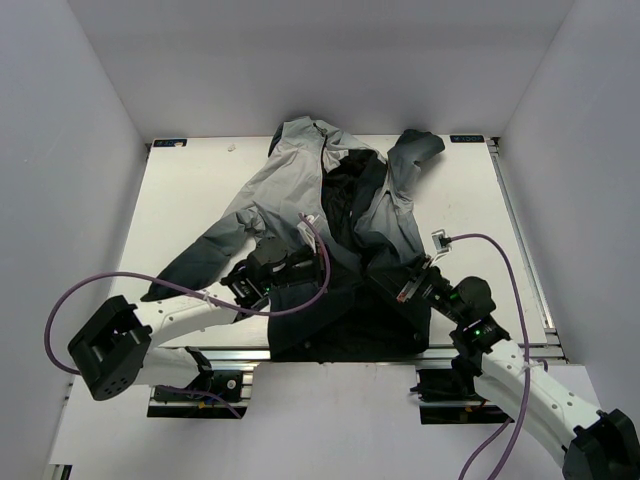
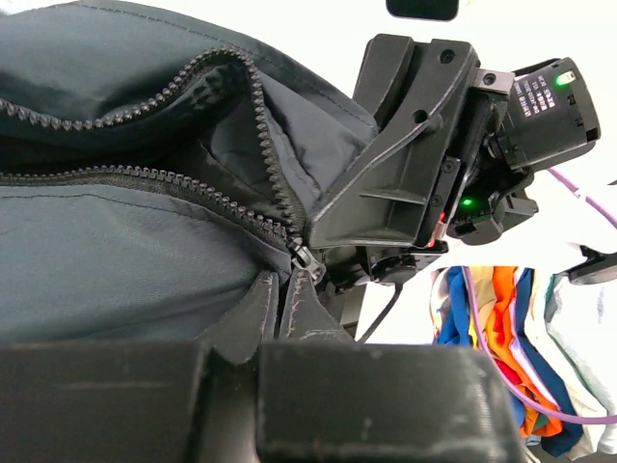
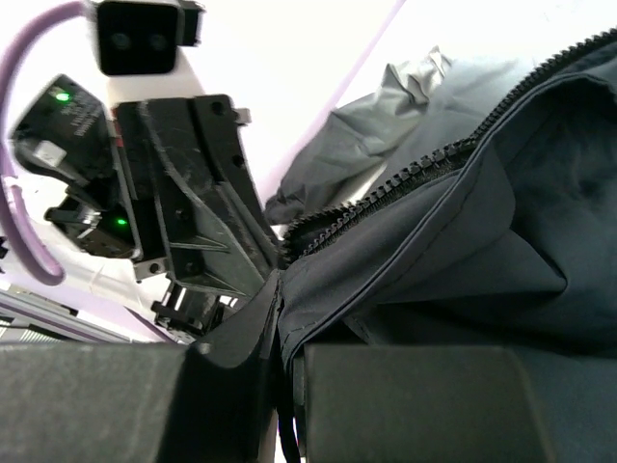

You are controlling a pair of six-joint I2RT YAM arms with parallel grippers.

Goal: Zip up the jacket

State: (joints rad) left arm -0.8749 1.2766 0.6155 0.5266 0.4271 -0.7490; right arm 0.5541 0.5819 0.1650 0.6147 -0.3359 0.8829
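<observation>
The jacket (image 1: 285,185) lies open on the table, light grey at the top and dark at the hem, with the black lining showing. My left gripper (image 1: 303,263) is at the lower front opening. In the left wrist view its fingertips (image 2: 253,307) are pressed together right at the zipper slider (image 2: 307,258), where the two rows of teeth (image 2: 260,145) meet; the gripper (image 2: 282,294) is shut on the pull. My right gripper (image 1: 405,285) faces it close by. In the right wrist view this gripper (image 3: 281,299) is shut on the dark jacket edge (image 3: 415,241) just below the zipper.
The white table (image 1: 480,200) is walled in by white panels. Purple cables (image 1: 322,262) loop over the jacket and beside both arms. A pile of coloured cloth (image 2: 496,338) shows past the table edge in the left wrist view.
</observation>
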